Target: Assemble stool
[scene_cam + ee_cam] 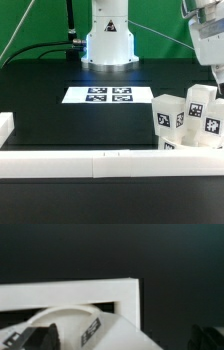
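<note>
White tagged stool parts stand bunched in the rail corner at the exterior view's right: one chunky leg (166, 116), another (197, 103) and a third tagged piece (212, 122). I cannot pick out the round seat for sure. My gripper (214, 72) hangs just above the right-hand pieces. In the wrist view a white tagged part (110, 328) with a curved edge lies between my dark fingertips (40, 338), closer to one of them. The gripper (125, 339) is open and holds nothing.
The marker board (108, 95) lies flat mid-table before the robot base (108, 40). Long white border rails run along the front (80, 166) and the left (5, 128); the front rail's right-hand corner shows in the wrist view (120, 287).
</note>
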You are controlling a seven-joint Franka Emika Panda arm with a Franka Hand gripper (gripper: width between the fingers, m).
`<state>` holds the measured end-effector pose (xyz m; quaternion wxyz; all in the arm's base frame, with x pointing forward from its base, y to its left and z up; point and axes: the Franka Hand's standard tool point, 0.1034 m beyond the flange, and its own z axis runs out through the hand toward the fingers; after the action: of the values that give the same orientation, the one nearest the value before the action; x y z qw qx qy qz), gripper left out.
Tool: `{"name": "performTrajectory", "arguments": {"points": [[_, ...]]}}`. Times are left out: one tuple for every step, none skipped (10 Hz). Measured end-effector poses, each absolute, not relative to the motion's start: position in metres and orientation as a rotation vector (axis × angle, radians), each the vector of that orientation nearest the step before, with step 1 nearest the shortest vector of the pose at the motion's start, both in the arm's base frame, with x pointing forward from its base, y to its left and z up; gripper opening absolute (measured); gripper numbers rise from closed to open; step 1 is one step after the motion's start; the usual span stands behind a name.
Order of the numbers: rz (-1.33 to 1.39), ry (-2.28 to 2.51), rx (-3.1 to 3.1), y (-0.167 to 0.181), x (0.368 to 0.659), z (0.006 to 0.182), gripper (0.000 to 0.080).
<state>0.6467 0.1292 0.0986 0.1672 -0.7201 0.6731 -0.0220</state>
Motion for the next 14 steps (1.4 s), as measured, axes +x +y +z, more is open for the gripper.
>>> {"name": "performTrajectory", "arguments": {"points": [[-0.093,1.78,-2.196,0.129,0.647,0.099,0.0649],[-0.149,1.525,-2.419,0.13,0.651,0.103,0.0649],[-0.198,1.271,-2.575,0.129,0.654,0.106,0.0649],[-0.23,1.048,-2.688,0.129,0.655,0.106,0.0649],[-0.246,0.864,-2.76,0.128,0.654,0.104,0.0649],[-0.255,0.841,-2.768,0.127,0.655,0.105,0.0649],[-0.267,0.77,-2.795,0.126,0.655,0.105,0.0649],[-0.283,0.654,-2.839,0.124,0.656,0.105,0.0649],[-0.283,0.43,-2.913,0.121,0.655,0.105,0.0649],[-0.265,0.125,-2.979,0.116,0.658,0.107,0.0649],[-0.241,-0.176,-2.993,0.11,0.661,0.104,0.0649],[-0.176,-0.356,-2.987,0.112,0.661,0.098,0.0649],[-0.198,-0.458,-2.99,0.117,0.662,0.099,0.0649],[-0.204,-0.55,-2.981,0.113,0.662,0.099,0.0649]]}}
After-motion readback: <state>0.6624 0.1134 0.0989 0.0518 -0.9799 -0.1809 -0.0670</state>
